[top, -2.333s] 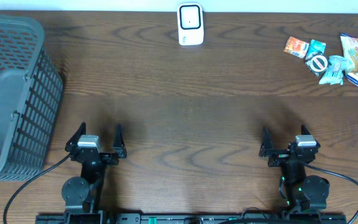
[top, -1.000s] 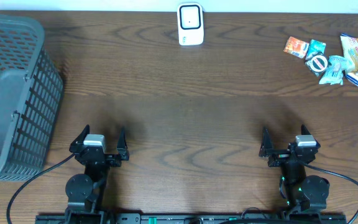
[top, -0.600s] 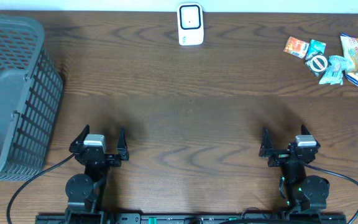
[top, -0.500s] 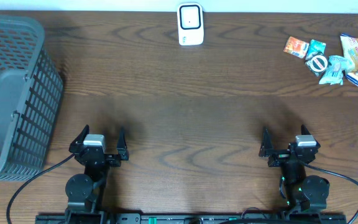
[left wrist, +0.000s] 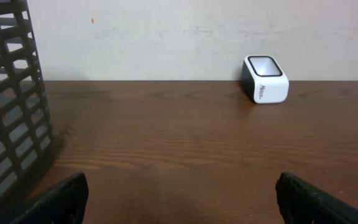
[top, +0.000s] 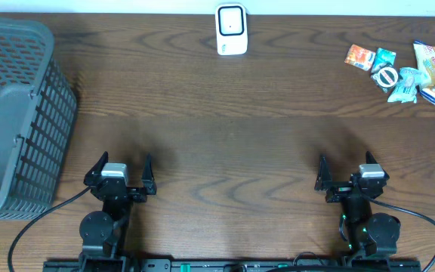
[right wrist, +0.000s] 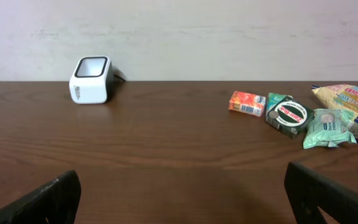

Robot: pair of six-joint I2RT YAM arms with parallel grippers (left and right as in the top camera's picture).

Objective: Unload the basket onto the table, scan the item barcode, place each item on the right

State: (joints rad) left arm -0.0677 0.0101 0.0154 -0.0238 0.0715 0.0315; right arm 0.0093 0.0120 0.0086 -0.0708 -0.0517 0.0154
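The white barcode scanner (top: 231, 30) stands at the back middle of the table, and shows too as the scanner (left wrist: 265, 79) and the scanner (right wrist: 91, 79) in the wrist views. Several small packaged items lie at the back right: an orange packet (top: 359, 56), a dark green box with a round label (top: 387, 77), a pale green pack (top: 407, 83) and a snack bag (top: 433, 66). My left gripper (top: 121, 163) is open near the front left with nothing between its fingers (left wrist: 61, 198). My right gripper (top: 345, 163) is open at the front right, also with nothing in it, far from the items.
A tall grey mesh basket (top: 13, 113) fills the left edge of the table; its wall (left wrist: 8, 112) stands close on the left in the left wrist view. A pale wall runs behind the table's far edge.
Early on, the left gripper shifted slightly to the right and toward the front. Over the last second nothing has moved.
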